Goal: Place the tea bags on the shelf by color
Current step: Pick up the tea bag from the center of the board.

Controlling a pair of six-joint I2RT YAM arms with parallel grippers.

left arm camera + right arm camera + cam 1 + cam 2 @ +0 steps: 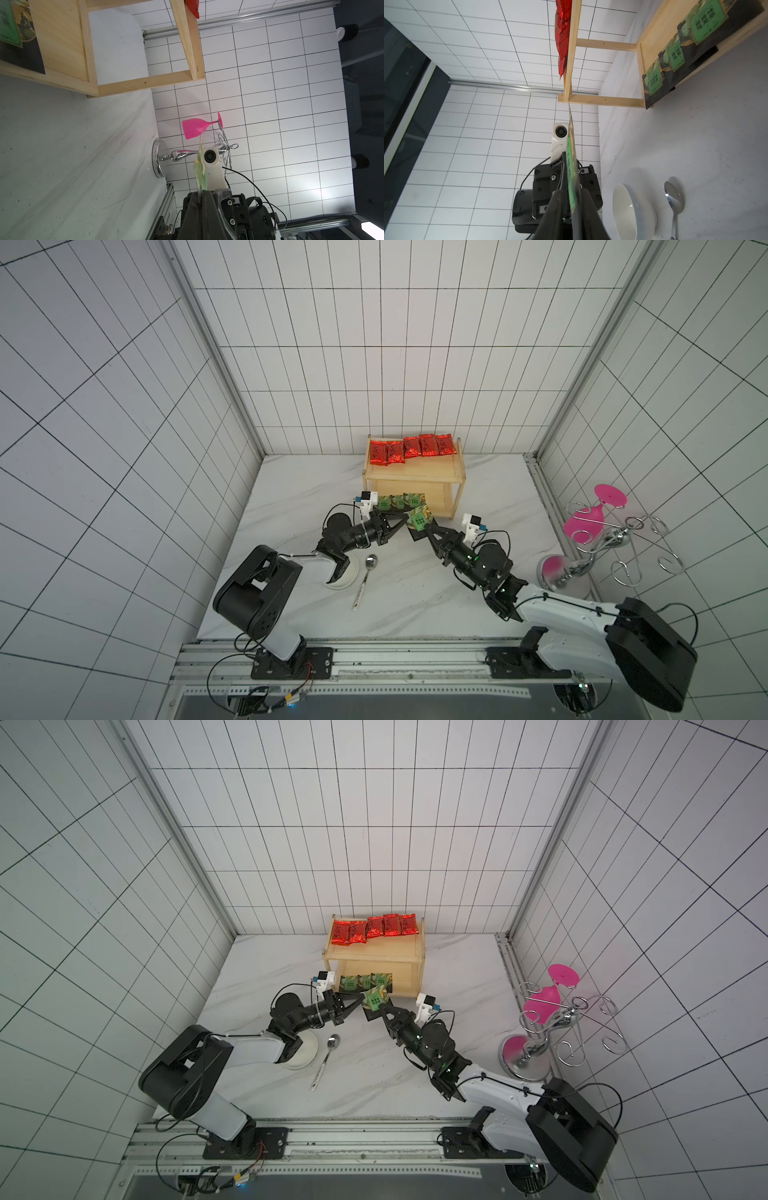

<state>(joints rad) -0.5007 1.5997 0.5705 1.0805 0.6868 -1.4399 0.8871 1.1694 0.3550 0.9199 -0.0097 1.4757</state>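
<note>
One black tea bag with a green label (pixel 418 519) (pixel 374 999) hangs in the air in front of the shelf (pixel 415 472), held from both sides. My left gripper (pixel 405 523) (pixel 201 194) is shut on one edge of it. My right gripper (pixel 424 531) (pixel 574 192) pinches its black corner from the opposite side. Both wrist views show this packet edge-on (pixel 200 166) (pixel 571 162). Several red tea bags (pixel 411 446) lie in a row on the top tier. Three black-and-green tea bags (pixel 399 502) (pixel 675 55) lie on the lower tier.
A white bowl (pixel 347 574) sits under the left arm, with a metal spoon (pixel 365 578) beside it. At the right wall stands a chrome wire glass rack (pixel 623 539) with pink glasses (pixel 584 522) hanging on it.
</note>
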